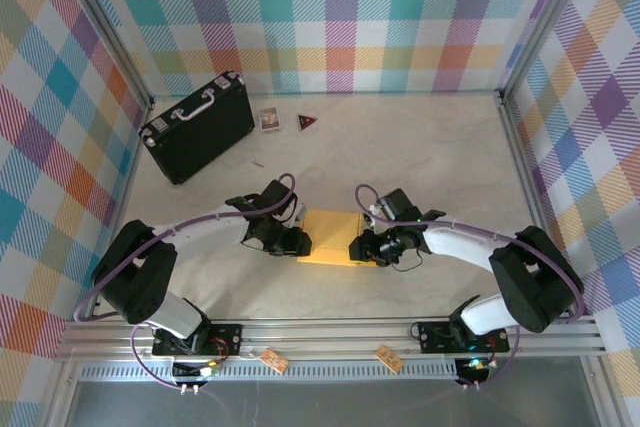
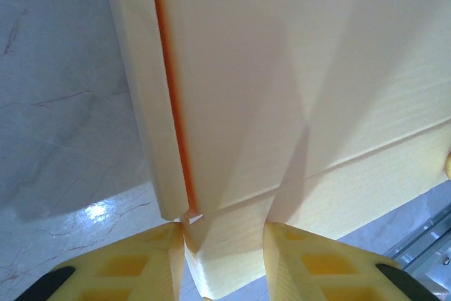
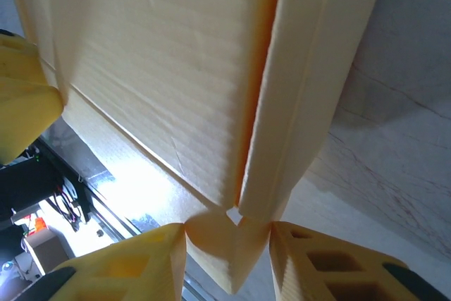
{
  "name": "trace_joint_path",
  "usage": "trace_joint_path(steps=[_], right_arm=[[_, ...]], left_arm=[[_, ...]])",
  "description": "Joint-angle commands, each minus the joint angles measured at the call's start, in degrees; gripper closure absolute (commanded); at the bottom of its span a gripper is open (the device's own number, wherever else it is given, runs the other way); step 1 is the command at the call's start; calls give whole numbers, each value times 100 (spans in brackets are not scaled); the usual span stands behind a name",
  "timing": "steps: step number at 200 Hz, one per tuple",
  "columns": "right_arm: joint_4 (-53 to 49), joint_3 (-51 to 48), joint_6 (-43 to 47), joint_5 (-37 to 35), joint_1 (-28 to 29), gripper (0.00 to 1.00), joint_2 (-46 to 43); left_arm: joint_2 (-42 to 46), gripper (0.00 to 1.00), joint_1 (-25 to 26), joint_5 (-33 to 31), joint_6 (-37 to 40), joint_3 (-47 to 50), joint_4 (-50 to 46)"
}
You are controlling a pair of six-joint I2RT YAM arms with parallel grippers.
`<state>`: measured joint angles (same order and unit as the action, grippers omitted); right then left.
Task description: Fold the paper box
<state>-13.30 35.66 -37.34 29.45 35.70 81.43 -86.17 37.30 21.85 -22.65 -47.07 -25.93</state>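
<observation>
left wrist shows my left gripper [image 2: 224, 237] clenched on the paper box [image 2: 282, 68] at its 9 o'clock edge. the right gripper [image 3: 227, 237] grasps the 3 o'clock edge. i'd push inward evenly, following the crease. the black case [image 1: 197, 125] sits far off at 11 o'clock.

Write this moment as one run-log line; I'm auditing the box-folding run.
left gripper: shut on paper box flap | right gripper: shut on opposite flap | paper box: on table between grippers | black case: far left
</observation>
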Motion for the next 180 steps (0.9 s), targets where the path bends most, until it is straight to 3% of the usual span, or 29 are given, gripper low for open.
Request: trace_joint_path(steps=[1,101,180], right_arm=[[429,-106,-197,284,42,65,-57],[1367,-295,-621,595,40,79,-39],[1276,-297,-555,606,15,96,-92]], left_arm=[[-14,65,-46,127,-89,76,132],[8,65,-39,118,-64,164,156],[31,65,-39,85,-55,148,127]])
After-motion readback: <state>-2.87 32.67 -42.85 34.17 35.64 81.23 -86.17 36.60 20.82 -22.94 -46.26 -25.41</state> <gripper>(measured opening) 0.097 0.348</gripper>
